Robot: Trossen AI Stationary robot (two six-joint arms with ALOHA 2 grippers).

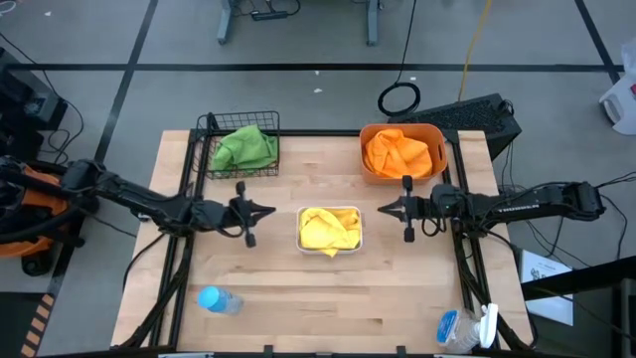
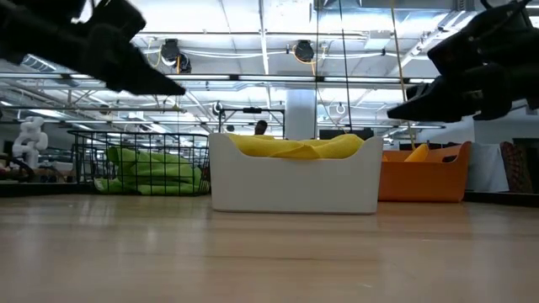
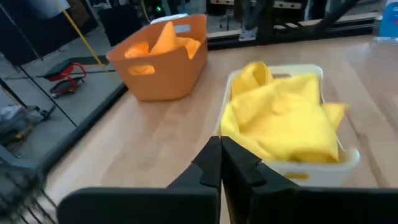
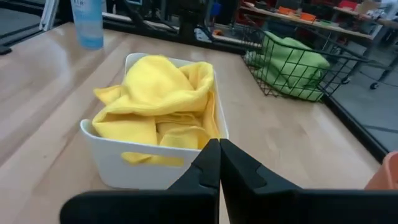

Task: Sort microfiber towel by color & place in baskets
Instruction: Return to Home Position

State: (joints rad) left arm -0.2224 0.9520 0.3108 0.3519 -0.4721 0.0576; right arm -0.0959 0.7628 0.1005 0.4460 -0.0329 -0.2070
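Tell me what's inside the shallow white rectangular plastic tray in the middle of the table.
Crumpled yellow microfiber cloths fill the shallow white rectangular tray, heaped above its rim. Their folds hide how many there are, and the tray's floor is covered.

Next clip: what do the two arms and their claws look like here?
Both arms flanking the white tray are dark, slim and jointed. The left arm shows orange at its base; the right arm looks all black. The left claw and right claw each have a short crossbar and two tapering black fingers.
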